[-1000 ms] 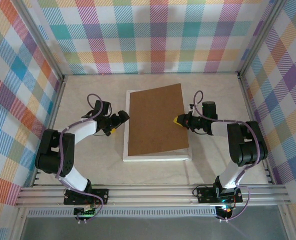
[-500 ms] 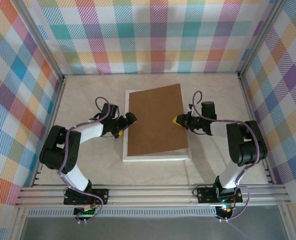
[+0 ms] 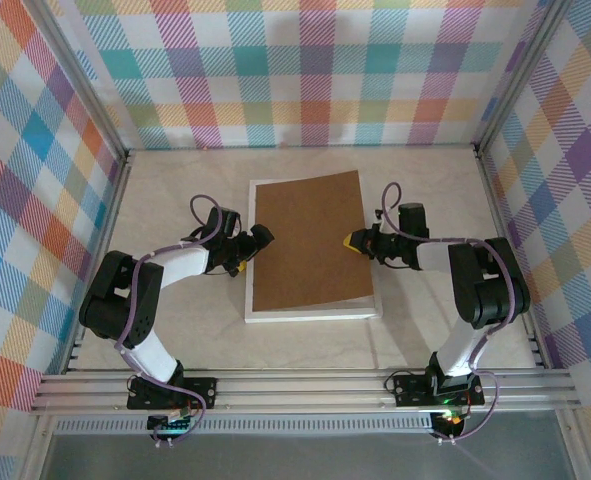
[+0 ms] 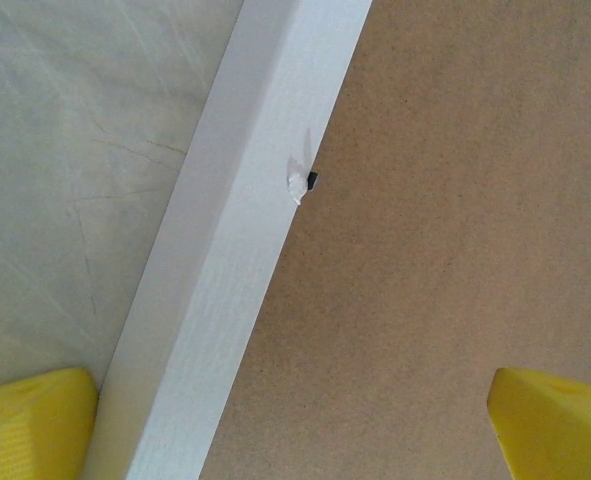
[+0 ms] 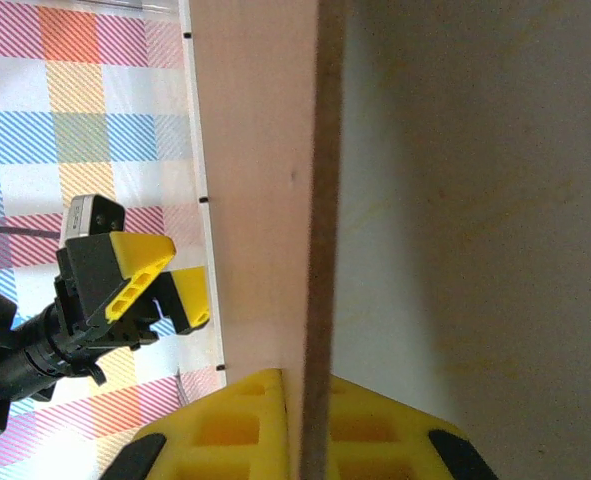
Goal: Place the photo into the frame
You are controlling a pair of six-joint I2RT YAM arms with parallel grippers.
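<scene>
A pale marbled table [image 3: 175,190] sits enclosed by bright plaid walls [image 3: 305,70], with aluminium rails [image 3: 305,390] along its near edge.

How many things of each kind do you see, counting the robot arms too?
white frame: 1
brown board: 1
robot arms: 2 (left arm, right arm)
Total: 4

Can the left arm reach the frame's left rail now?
Probably yes: the left gripper hangs open over the white rail of the frame, nothing between; the right gripper pinches the backing board's opposite edge.
</scene>
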